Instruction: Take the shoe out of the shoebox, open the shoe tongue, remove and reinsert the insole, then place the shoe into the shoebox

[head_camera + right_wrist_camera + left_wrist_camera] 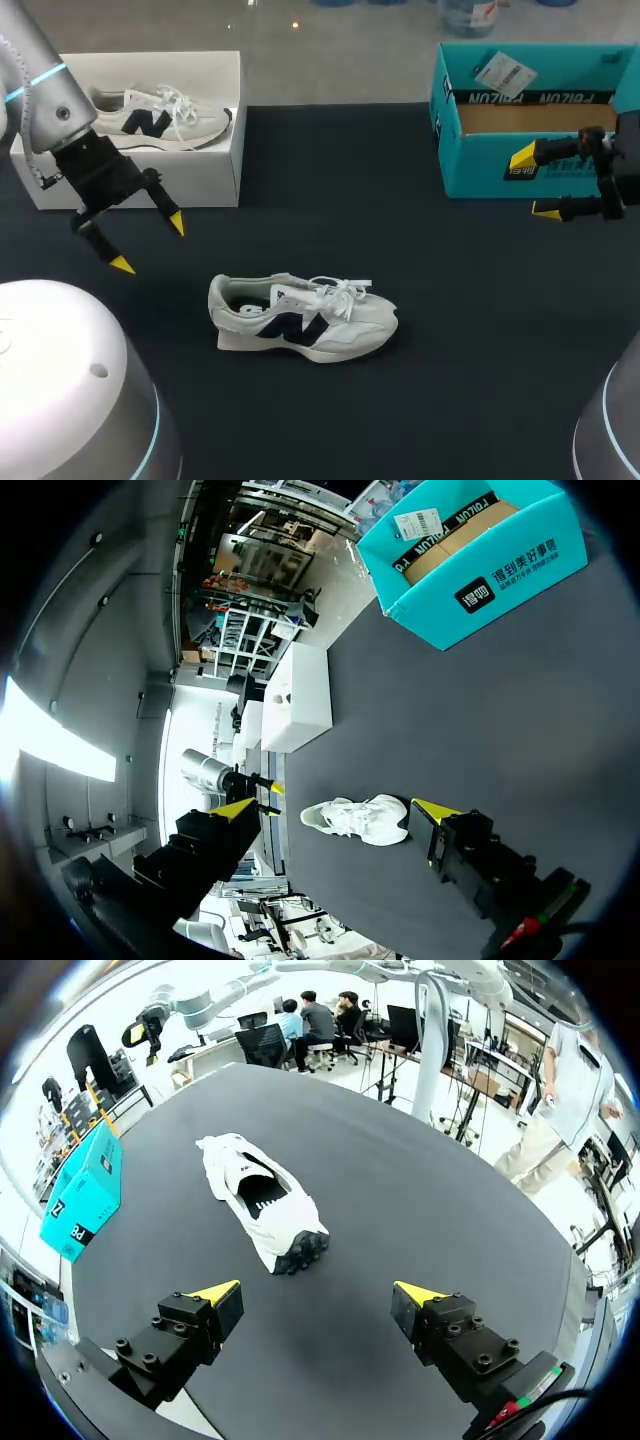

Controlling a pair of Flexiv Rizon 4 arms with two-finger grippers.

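White sneaker with a dark letter on its side [303,318] lies on its sole in the middle of the black tabletop [350,200], well apart from both boxes. Its laces look tied in a bow, and the left wrist view looks at its heel [265,1203]. So the first step looks done: the sneaker is out, and the tongue has not been pulled open yet. The left tool [150,243] hangs above the tabletop, near the front of the white cardboard shoebox [140,170]. Its two yellow tips are spread wide and hold nothing. A second pale sneaker [150,118] lies inside that white shoebox. The right tool [534,184] sits over by the open teal cardboard box [480,165], also spread wide with nothing in it. No shoe shows in the teal box, only brown card. I think the next step is opening the tongue. One tool needs to come down and hold the sneaker steady at the heel or the side. The other needs to pinch the tongue under the laces and pull it up and forward. The bow may get in the way, so the pinch has to be small and careful.
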